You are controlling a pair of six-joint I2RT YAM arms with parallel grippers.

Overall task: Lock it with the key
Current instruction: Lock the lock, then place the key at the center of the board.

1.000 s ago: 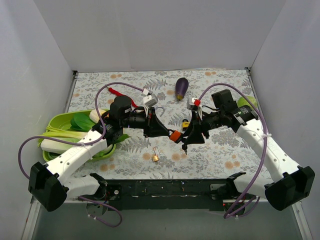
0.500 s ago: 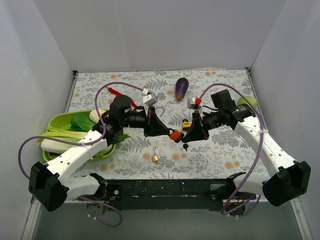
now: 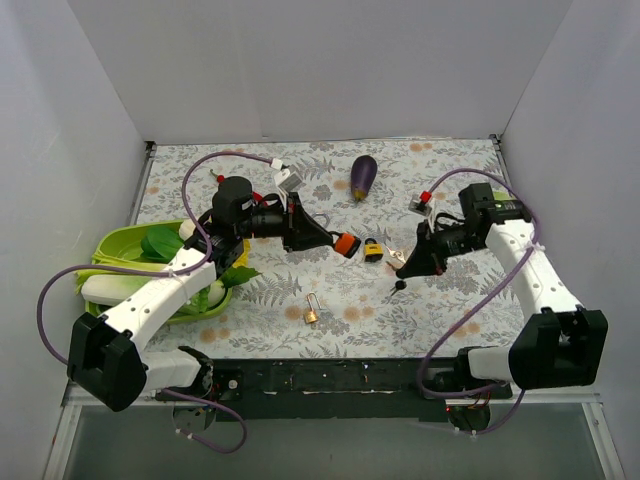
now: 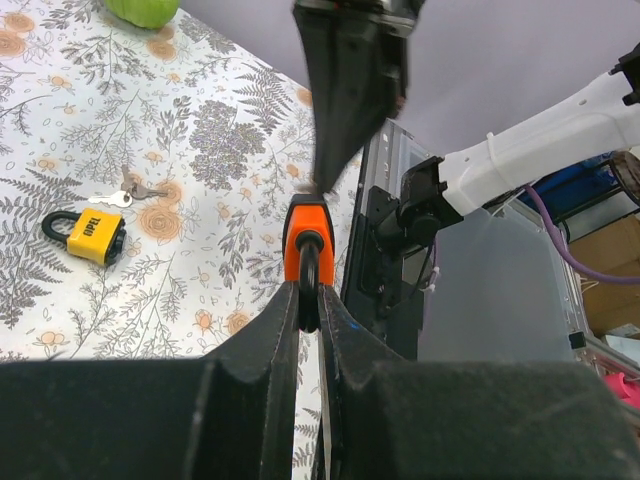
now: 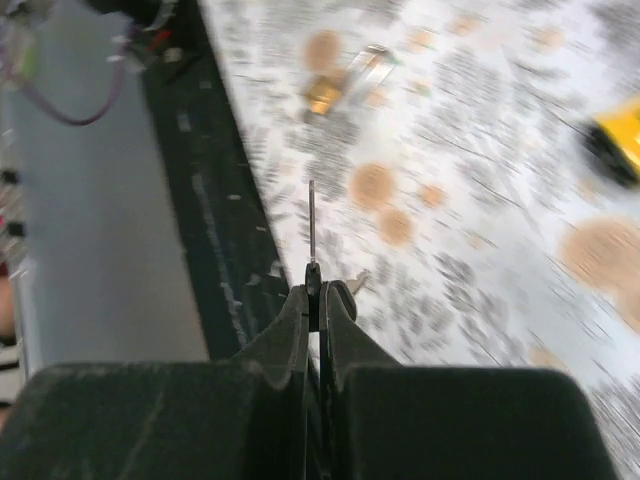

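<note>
We have the left tool (image 4: 308, 305) clamped on the orange padlock (image 4: 305, 232) by its shackle, above mid-counter (image 3: 455, 312); right tool (image 5: 318, 298) pinched tight on the key (image 5: 311, 225), well right of the lock; key already drawn back out; setting down key and lock remains.

- Right wrist view: motion-blurred throughout; the surface (image 5: 470, 250) pattern is smeared and the brass padlock (image 5: 325, 92) indistinct.
- Same view, right edge: the yellow padlock (image 5: 622, 140) is cut off.
- The key (image 5: 311, 225): its bow is hidden between the right hand (image 5: 316, 292) fingers; teeth unreadable.
- The orange padlock (image 4: 305, 230): its shackle is partly hidden inside the left hand (image 4: 303, 295).
- Left wrist view, top edge: the green object (image 4: 145, 8) is cropped.
</note>
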